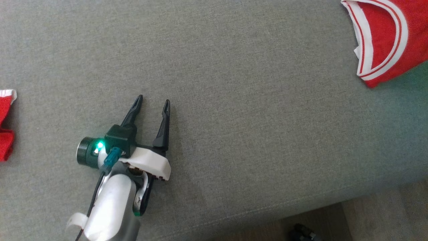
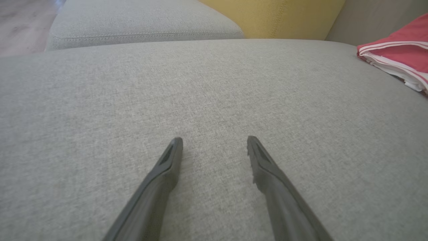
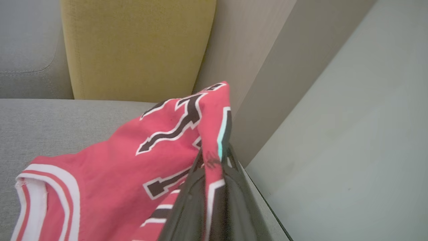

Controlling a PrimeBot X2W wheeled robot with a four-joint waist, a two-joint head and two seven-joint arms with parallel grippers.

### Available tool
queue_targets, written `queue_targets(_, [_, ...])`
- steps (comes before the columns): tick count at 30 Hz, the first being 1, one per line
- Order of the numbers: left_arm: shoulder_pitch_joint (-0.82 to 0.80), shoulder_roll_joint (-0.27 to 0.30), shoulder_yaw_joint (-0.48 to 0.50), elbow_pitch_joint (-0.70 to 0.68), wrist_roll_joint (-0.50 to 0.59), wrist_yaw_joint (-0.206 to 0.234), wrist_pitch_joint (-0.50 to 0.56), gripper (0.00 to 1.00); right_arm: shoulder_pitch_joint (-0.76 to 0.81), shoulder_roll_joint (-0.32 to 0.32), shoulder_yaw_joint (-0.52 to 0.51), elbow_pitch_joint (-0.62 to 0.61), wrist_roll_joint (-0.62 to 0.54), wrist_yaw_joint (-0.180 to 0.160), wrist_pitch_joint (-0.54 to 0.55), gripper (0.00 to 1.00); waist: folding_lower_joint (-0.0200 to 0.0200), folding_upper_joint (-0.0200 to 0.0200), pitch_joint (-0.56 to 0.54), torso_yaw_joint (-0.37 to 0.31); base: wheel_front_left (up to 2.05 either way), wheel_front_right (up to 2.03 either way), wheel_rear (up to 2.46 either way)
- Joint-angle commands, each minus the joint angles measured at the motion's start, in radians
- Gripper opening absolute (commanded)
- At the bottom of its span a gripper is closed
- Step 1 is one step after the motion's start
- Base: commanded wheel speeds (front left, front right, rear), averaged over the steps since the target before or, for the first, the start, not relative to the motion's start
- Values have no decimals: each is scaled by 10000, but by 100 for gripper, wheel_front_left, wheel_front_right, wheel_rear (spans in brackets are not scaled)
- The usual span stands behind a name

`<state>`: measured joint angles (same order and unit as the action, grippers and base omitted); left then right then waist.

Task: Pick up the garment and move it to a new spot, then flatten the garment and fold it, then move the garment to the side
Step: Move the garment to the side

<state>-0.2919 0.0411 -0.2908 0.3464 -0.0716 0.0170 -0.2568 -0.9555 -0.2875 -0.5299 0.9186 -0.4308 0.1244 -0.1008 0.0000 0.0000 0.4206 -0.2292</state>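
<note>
At the bottom right of the head view, closest to the robot, a strip of floor (image 1: pixel 384 214) shows below the front edge of the grey sofa seat (image 1: pixel 250 100). A small dark object lies on the floor, too blurred to identify.

Further in, at the lower left, the left tool (image 1: pixel 152 99) hangs over the seat. Its two dark fingers are spread apart with nothing between them, and a green light glows on its wrist. In the left wrist view they point across bare grey fabric; whether the tips touch it cannot be told. A bit of red cloth (image 1: pixel 5 124) with a white edge lies at the left margin, well apart from this tool.

Toward the far right corner of the seat is the garment (image 1: pixel 381 36), a red jersey with white-striped trim. The right wrist view shows the right tool (image 3: pixel 215 160) clamped on a fold of it. The fold stands up past the fingertips, showing black lettering outlined in white, and the rest of the jersey slopes down to the seat.

Behind the garment stands a mustard-yellow back cushion (image 3: pixel 133 47), with another grey cushion (image 2: pixel 140 23) beside it.
</note>
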Motion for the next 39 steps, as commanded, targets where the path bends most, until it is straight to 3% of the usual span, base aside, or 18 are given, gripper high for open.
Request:
queue_targets(1, [-28,92,353,-125,69,31,-49,100,-458,-78,120,-369,-184,63,-247,32,0,0,-40,11,0,0,0])
queue_targets(2, [-16,92,366,-116,57,43,-49,100,-470,-5,107,-318,-222,63,-298,75,0,0,-77,18,0,0,0])
queue_targets(3, [2,92,373,-109,42,49,-49,100,-489,65,85,-286,-236,63,-382,100,0,0,-107,25,0,0,0])
queue_targets(12, [219,92,390,-37,-255,242,-49,100,-531,650,1020,-168,-177,63,-1425,100,0,0,-572,284,0,0,0])
queue_targets(16, [403,92,518,-27,-365,450,-49,100,-261,1497,2069,-693,724,63,-1596,100,0,0,-966,542,0,0,0])
queue_targets(21, [591,91,643,-27,-499,688,-49,100,1050,2019,3416,-2133,2180,63,-1606,100,0,0,-1397,949,0,0,0])
queue_targets(27, [824,91,740,-110,-677,988,-49,100,3048,2255,4502,-3133,3398,63,-1608,100,0,0,-1801,1470,0,0,0])
queue_targets(39, [1382,91,1438,-261,-684,1332,-49,100,5451,2369,5140,-4009,4812,63,-1609,100,0,0,-2656,2016,0,0,0])
